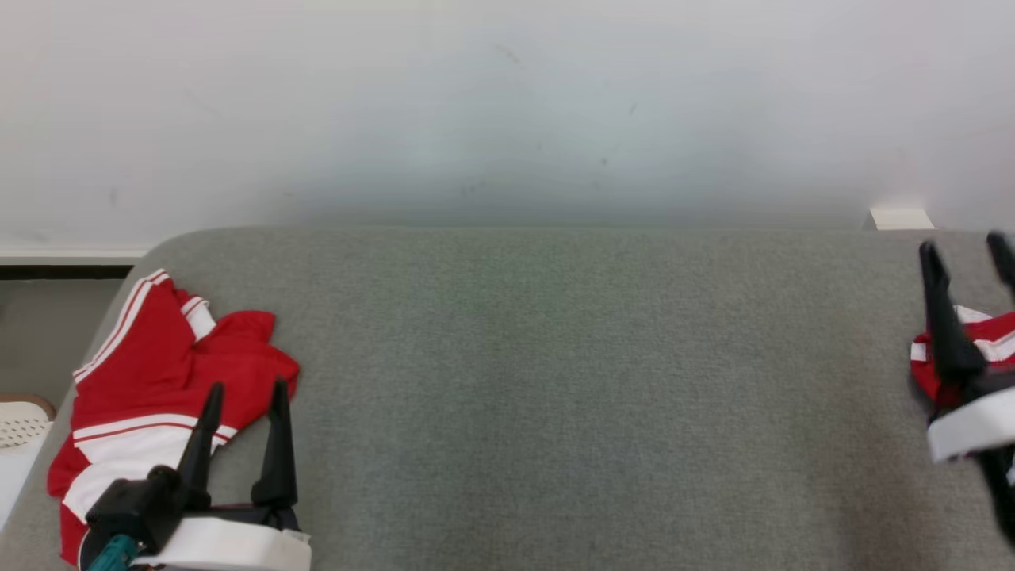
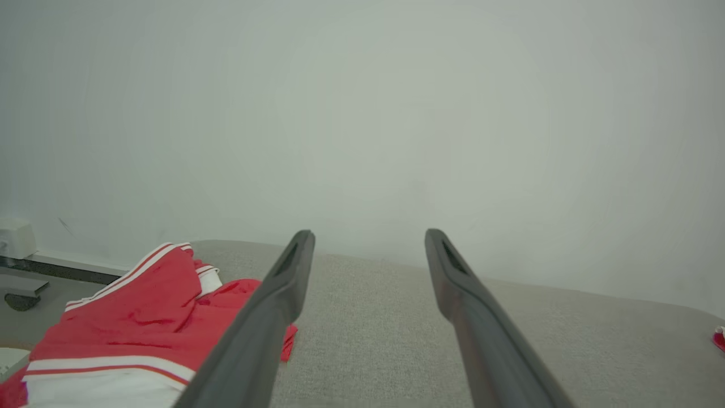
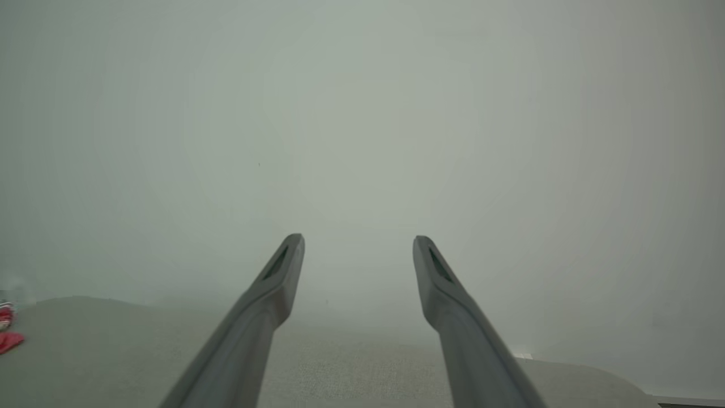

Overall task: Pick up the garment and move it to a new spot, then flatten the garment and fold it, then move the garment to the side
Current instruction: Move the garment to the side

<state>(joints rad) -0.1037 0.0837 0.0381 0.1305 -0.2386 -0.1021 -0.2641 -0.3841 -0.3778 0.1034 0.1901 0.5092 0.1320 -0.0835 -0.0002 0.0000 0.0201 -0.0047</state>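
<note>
I see the left gripper [image 1: 247, 388] spread wide and empty at 7 o'clock in the head view, just beside the red garment [image 1: 158, 357], which lies crumpled on the grey cushion [image 1: 555, 357] at 8 o'clock. The right gripper [image 1: 963, 246], also wide and empty, stands at 3 o'clock in front of a second red cloth [image 1: 995, 329].

No legible text, labels, brands or numbers anywhere.

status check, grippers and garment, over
Both open, empty: left gripper by red garment, right gripper by second red cloth. Garment crumpled on grey pad, not gripped.
</note>
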